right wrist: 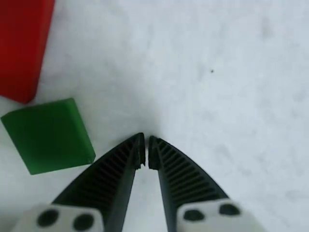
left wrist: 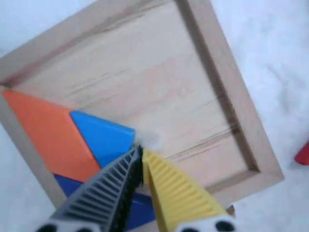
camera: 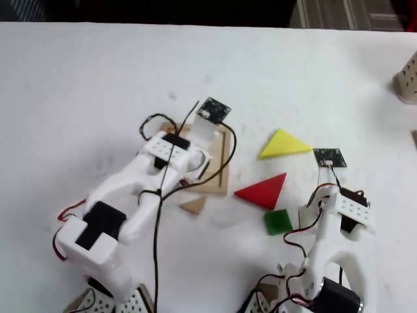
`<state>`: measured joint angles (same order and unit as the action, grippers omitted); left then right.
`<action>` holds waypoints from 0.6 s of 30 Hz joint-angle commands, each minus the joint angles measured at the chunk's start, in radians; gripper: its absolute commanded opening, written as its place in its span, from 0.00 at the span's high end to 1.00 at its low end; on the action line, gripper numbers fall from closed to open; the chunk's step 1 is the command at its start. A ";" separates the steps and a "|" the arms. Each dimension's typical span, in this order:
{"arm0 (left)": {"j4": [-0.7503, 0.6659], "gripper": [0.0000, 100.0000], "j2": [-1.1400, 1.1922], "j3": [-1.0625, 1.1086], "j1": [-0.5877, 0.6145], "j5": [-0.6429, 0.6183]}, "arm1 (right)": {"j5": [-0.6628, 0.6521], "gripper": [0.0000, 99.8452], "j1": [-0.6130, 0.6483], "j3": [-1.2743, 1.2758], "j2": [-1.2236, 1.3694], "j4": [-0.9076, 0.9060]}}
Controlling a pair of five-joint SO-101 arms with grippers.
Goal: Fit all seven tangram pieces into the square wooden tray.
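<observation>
Probably light and rigid, judging by the flat painted look of the pieces. Likely slick on the faces, so best pinched across two opposite edges, away from the sharp corners.

Already seated in the wooden tray [left wrist: 227, 87]: an orange piece [left wrist: 43, 130] and a blue piece [left wrist: 104, 140], touching and packed toward one corner, with what looks like a darker blue piece [left wrist: 67, 183] against them.

Lying loose on the table [camera: 98, 78] in the high view, reckoned from the tray: a yellow triangle [camera: 283, 145] at 3 o'clock, a red triangle [camera: 264, 190] at 4 o'clock, a green square [camera: 278, 222] farther out toward 5 o'clock, and a tan triangle [camera: 193, 205] at 6 o'clock, just beside the rim.

Stretched low across the tray: the left arm [camera: 130, 189], with the left gripper [left wrist: 141, 154] pressed closed on nothing and its tips over bare tray floor just beside the blue piece.

Angled down at the table: the right arm [camera: 339, 215], with the right gripper [right wrist: 146, 145] closed and empty, the green square just beside its tips.
</observation>
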<state>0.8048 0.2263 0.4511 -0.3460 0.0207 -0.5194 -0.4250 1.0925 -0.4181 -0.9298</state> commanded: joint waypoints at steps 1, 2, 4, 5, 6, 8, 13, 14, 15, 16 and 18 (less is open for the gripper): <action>0.002 0.98 -0.047 0.003 0.021 -0.003 | -0.014 0.98 0.016 -0.003 -0.028 0.013; 0.002 0.98 -0.048 0.003 0.021 -0.003 | -0.014 0.98 0.016 -0.003 -0.028 0.013; 0.003 0.98 -0.048 0.000 0.021 -0.003 | -0.014 0.98 0.016 -0.003 -0.028 0.013; 0.003 0.98 -0.050 -0.003 0.021 -0.003 | -0.014 0.98 0.016 -0.003 -0.028 0.013; 0.003 0.98 -0.050 -0.003 0.021 -0.003 | -0.014 0.98 0.016 -0.003 -0.028 0.013; 0.003 0.98 -0.059 -0.003 0.021 -0.003 | -0.014 0.98 0.016 -0.003 -0.028 0.013; 0.011 0.98 -0.185 0.058 0.021 -0.003 | -0.014 0.98 0.016 -0.003 -0.028 0.015; 0.003 0.98 -0.216 0.080 0.021 -0.003 | -0.014 0.98 0.016 -0.003 -0.028 0.015; 0.002 0.98 -0.245 0.101 0.021 -0.003 | -0.014 0.98 0.018 -0.003 -0.028 0.015; 0.000 0.98 -0.274 0.117 0.021 -0.003 | -0.014 0.98 0.019 -0.003 -0.028 0.015; 0.000 0.97 -0.321 0.144 0.022 -0.003 | -0.014 0.98 0.038 -0.003 -0.028 0.015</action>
<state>0.8109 0.0422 0.5692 -0.3429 0.0207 -0.5194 -0.4189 1.0925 -0.4181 -0.9298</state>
